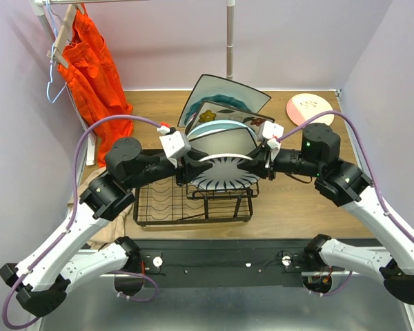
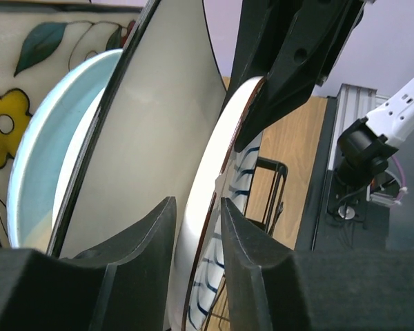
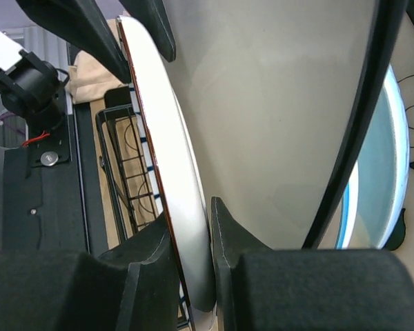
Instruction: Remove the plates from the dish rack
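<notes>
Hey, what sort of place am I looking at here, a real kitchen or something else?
Probably a robot test booth, not a real kitchen: robot arms mounted at a small wooden table, plain lilac walls closing it in, and a staged dish rack of plates.

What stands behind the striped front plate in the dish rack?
A dark-rimmed plate, then a light blue plate, a flower-print plate and a teal square plate last. Each covers the lower part of the next.

No legible txt, labels or nos. on anything in view
</notes>
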